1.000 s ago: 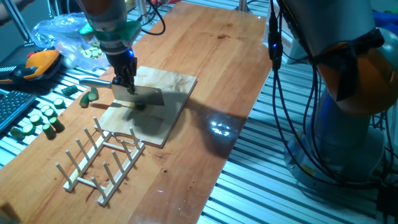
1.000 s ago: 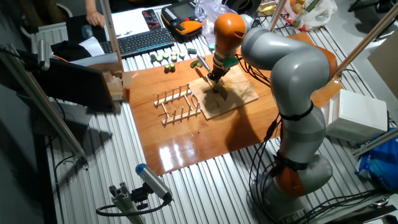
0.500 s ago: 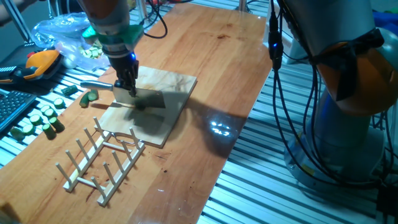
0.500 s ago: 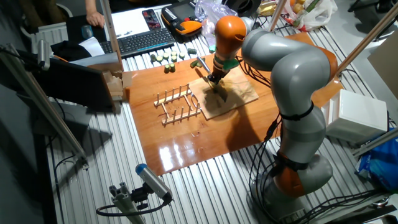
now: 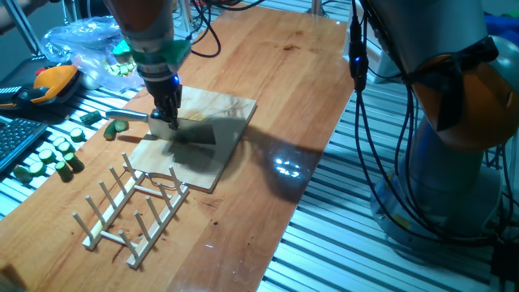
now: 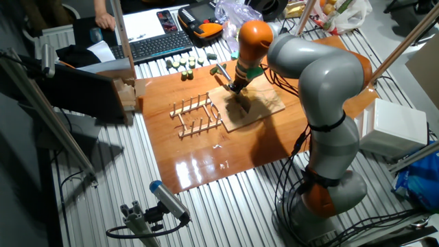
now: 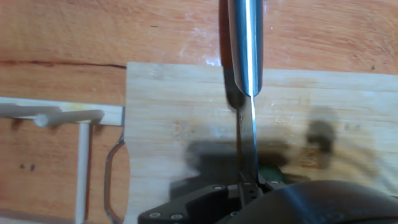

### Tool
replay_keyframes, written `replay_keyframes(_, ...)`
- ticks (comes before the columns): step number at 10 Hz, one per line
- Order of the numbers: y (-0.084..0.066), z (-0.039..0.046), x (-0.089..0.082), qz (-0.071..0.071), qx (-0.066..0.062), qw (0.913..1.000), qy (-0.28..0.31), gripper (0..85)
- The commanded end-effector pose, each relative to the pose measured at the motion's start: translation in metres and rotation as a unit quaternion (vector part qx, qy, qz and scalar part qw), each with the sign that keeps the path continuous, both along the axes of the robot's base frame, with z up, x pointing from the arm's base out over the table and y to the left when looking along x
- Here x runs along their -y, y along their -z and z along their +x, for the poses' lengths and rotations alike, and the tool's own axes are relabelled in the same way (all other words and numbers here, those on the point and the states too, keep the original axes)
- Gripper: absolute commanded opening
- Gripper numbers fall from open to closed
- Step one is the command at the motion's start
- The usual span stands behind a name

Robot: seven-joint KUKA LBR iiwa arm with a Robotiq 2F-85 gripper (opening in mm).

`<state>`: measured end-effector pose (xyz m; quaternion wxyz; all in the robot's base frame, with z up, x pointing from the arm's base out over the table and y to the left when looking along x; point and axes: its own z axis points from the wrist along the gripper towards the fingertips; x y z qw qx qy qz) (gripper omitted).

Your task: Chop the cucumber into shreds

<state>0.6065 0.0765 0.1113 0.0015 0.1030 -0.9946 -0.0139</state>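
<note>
One knife [image 5: 182,126] is pinched by its blade in the fingers [image 5: 166,116] over the cutting board [image 5: 223,109], mid-left of frame. Open bench [image 5: 276,73] lies upper right. A wooden rack [image 5: 130,207] crowds the board's lower-left edge; cucumber chunks [image 5: 49,158] sit far left. The hand view catches the cucumber [image 7: 271,171], green beside the blade.

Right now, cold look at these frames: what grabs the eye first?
The grey-and-orange robot arm dominates, bent over the pale wooden cutting board mid-table, its pincer shut on a steel knife whose blade stands edge-down over the board. Next, the dark-skinned cucumber chunks heaped at the table's edge, and the wooden dowel rack lying beside the board.
</note>
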Motion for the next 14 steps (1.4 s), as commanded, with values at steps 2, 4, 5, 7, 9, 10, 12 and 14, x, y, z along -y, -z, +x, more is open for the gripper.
replay_keyframes(2, -0.011, 0.0, 0.003, -0.01, 0.0, 1.0, 0.0, 0.0)
replay_keyframes(4, -0.01, 0.0009, 0.005, -0.014, 0.003, 0.9999, -0.001, 0.0)
replay_keyframes(5, -0.009, 0.0005, 0.007, -0.014, 0.004, 0.9999, -0.001, 0.0)
replay_keyframes(7, -0.007, 0.0006, 0.008, -0.014, 0.005, 0.9999, -0.003, 0.0)
replay_keyframes(9, -0.003, 0.0002, 0.011, -0.014, 0.009, 0.9999, -0.005, 0.0)
replay_keyframes(10, 0.0, -0.0001, 0.013, -0.011, 0.009, 0.9999, -0.006, 0.0)
replay_keyframes(12, 0.008, -0.0007, 0.013, -0.006, 0.011, 0.9999, -0.006, 0.0)
replay_keyframes(14, 0.018, -0.0016, 0.011, -0.001, 0.015, 0.9999, -0.003, 0.0)
